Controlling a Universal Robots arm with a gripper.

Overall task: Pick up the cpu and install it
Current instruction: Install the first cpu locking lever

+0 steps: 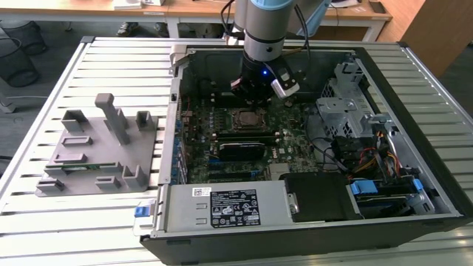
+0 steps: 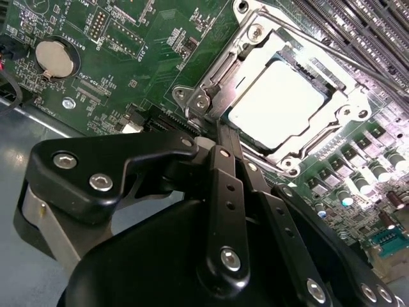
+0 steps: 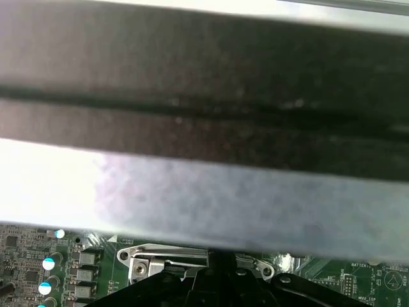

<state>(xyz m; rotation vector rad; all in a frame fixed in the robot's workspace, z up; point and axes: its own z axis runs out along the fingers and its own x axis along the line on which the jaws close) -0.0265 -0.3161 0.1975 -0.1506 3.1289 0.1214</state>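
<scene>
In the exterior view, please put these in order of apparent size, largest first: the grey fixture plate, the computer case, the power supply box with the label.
1. computer case
2. grey fixture plate
3. power supply box

The case is clearly largest. The plate and the box look closer in size.

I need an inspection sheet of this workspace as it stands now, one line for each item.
Surface: slatted metal table carrying an open computer case.
Job's things: cpu lies in the motherboard socket; the frame around it looks open.
Clutter: grey fixture tray at the exterior view's left.
Grippers: pincer shut, holding nothing, beside the socket.
Cables: coloured wire bundle at the case's side toward the exterior view's right.
Surroundings: wooden desks, black bin.
</scene>
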